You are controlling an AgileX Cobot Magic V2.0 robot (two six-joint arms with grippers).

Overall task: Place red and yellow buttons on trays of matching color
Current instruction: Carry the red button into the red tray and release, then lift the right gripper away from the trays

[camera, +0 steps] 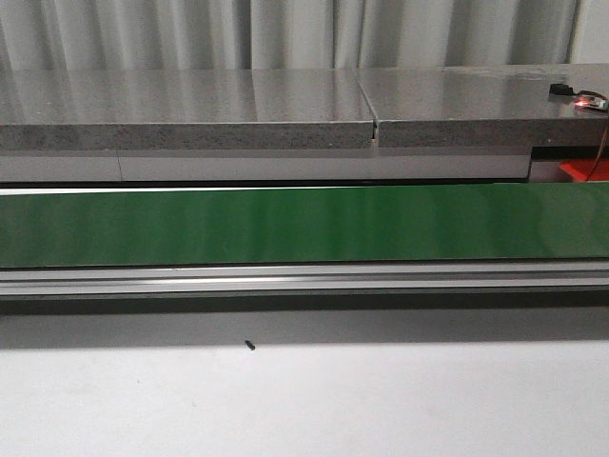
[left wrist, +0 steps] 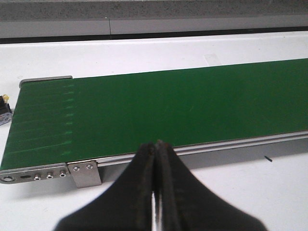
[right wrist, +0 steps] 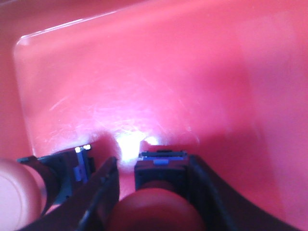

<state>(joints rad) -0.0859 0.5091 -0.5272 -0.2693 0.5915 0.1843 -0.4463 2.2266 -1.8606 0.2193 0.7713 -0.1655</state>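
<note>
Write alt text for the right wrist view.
The right pincer hangs close over the glossy floor of a red tray, with a red-capped button between its dark fingers. A second button with a paler cap sits beside it on the tray.

A white table [camera: 304,409] carries a green conveyor belt [camera: 304,224].

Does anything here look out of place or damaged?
Little stands out. A small dark speck lies on the white table before the bare green conveyor belt. The right gripper grips a red button over the red tray.
</note>
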